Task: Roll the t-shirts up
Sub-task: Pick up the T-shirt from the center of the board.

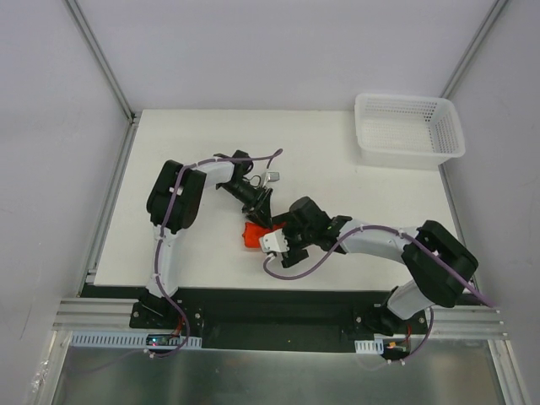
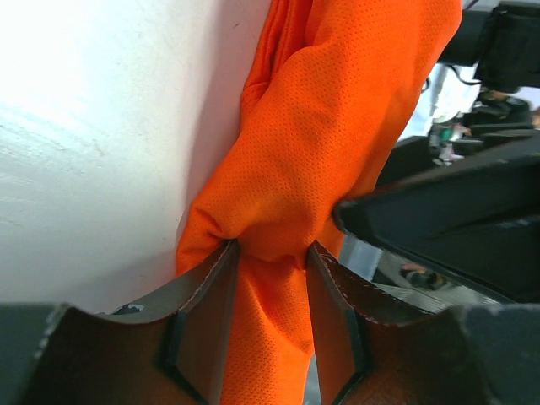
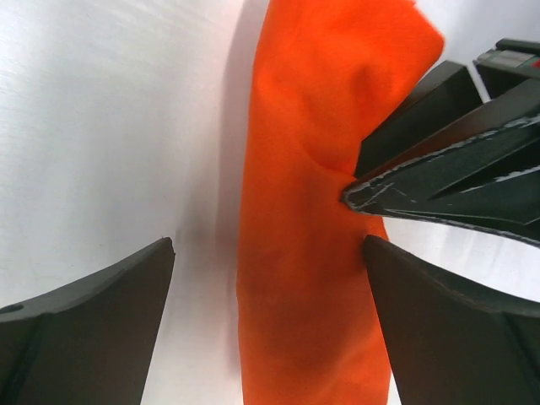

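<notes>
Here, left jaws pinching t-shirt end, right jaws wide astride it, seemingly clear, table open leftward.

The bright orange-red cloth t-shirt is showing a thin, matt knit pricked with tiny holes. The white counter is looking smooth, faintly scuffed and slightly glossy. The left claw is showing matt brownish pads with stitched-looking edges. The white plastic mesh basket is looking smooth.
</notes>
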### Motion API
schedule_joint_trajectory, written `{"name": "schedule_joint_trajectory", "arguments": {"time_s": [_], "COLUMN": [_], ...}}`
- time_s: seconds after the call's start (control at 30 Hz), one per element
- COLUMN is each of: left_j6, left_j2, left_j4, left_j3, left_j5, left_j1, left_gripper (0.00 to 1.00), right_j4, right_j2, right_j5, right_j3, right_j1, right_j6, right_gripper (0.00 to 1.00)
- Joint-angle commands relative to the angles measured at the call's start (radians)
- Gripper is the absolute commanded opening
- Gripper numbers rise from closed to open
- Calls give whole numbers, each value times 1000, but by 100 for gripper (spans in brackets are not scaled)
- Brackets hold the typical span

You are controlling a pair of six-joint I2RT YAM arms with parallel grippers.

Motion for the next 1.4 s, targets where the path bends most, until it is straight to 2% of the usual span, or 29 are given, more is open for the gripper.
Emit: {"name": "schedule_joint_trajectory", "arguments": {"time_s": [0.0, 0.2, 0.3, 0.33, 0.43, 0.6, 0.7, 0.73, 0.77, 0.93, 1.07, 1.23, 1.37], "left_j6": [30, 36, 35, 38, 38, 28, 38, 39, 38, 82, 157, 173, 162], "left_j2": [70, 125, 134, 140, 156, 171, 150, 122, 102, -67, -174, -291, -350], "left_j4": [-20, -51, -60, -61, -80, -89, -89, -90, -90, -94, -120, -137, -135], "left_j3": [18, 53, 62, 70, 83, 96, 102, 111, 119, 180, 171, 102, 58], "left_j5": [-39, -3, 4, 8, 23, 58, 69, 60, 45, -118, -228, -233, -223], "left_j1": [27, 57, 65, 68, 74, 102, 125, 134, 146, 228, 263, 277, 277], "left_gripper": [38, 38, 38, 38, 38, 38, 39, 40, 40, 42, 42, 42, 43], "right_j4": [73, 63, 60, 59, 40, -13, -82, -107, -165, -318, -481, -634, -648], "right_j2": [35, 101, 135, 142, 168, 198, 211, 218, 218, 205, 182, 178, 155], "right_j5": [47, 66, 84, 86, 84, 72, 50, 46, 30, -8, -19, -11, 24], "right_j3": [-9, 17, 40, 46, 59, 79, 105, 118, 147, 255, 367, 519, 543], "right_j1": [7, 9, 6, 3, -4, -10, -22, -30, -36, -85, -126, -189, -223], "right_j6": [-35, -56, -55, -56, -73, -85, -87, -73, -66, -24, 8, 56, 54], "right_gripper": [99, 83, 73, 65, 53, 40, 21, 4, 1, 1, 1, 1, 1]}}
